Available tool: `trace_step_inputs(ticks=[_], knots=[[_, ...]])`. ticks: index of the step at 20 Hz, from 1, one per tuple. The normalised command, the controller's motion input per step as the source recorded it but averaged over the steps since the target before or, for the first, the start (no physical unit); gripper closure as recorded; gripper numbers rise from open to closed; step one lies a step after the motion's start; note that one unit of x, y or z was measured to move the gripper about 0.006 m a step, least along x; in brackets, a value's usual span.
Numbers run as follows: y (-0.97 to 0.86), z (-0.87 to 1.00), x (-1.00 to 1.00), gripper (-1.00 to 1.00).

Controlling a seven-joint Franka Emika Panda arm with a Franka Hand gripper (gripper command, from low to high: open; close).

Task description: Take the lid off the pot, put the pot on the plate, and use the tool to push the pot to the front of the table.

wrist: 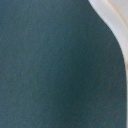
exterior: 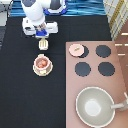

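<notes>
the white arm reaches down from the exterior view's top, its tool (exterior: 42, 37) pointing straight down, upper left.
</notes>
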Motion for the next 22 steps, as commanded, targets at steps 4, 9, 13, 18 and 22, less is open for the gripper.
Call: trace_step_inputs(ticks=[4, 9, 13, 18, 22], knots=[[-0.02, -0.52, -0.38, 1.00], [-0.49, -0.09, 0.32, 1.00], [-0.53, 0.04, 0.74, 1.00], [-0.37, -0.01, 0.92, 1.00], [0.00, 0.00, 1.00, 1.00]])
